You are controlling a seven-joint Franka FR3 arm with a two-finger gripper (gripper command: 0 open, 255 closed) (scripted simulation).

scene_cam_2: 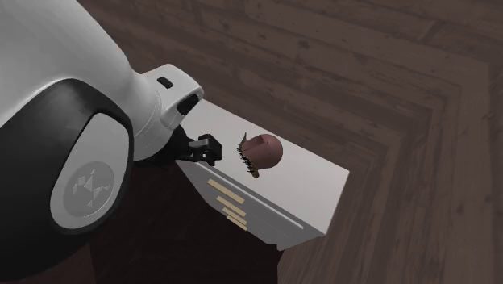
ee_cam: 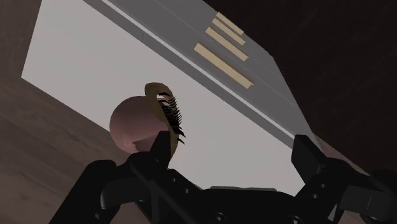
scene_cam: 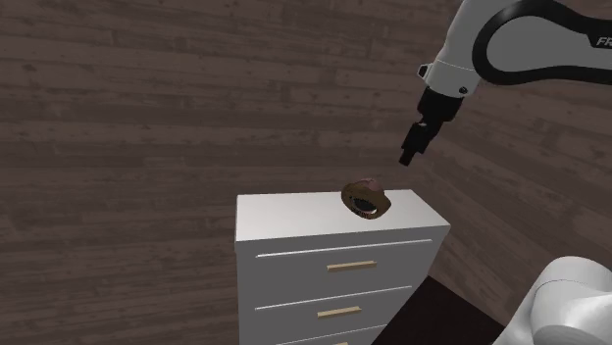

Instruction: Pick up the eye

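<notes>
The eye lies on the dresser's top, about midway between front and rear and toward the end nearest the arm. It is a pinkish ball with a yellowish rim and dark lashes. Its lashed face looks to point at the dresser's front edge, tipped a little downward, and the smooth back is turned toward the dresser's rear. The body is near round, so no long axis stands out. The lash line seems to run roughly along the front edge, though that is hard to tell.

The gripper hangs above the dresser's near end, clear of the eye. Its fingers stand wide apart with nothing between them.

Risks, as I judge them:
- In the wrist view the eye sits in front of one finger, not in the gap. A straight descent could set that finger on the ball and knock it.
- The ball lies on the open top, so a nudge could roll it off the dresser.
- Closing on a curved surface off centre could squeeze it out sideways.
</notes>
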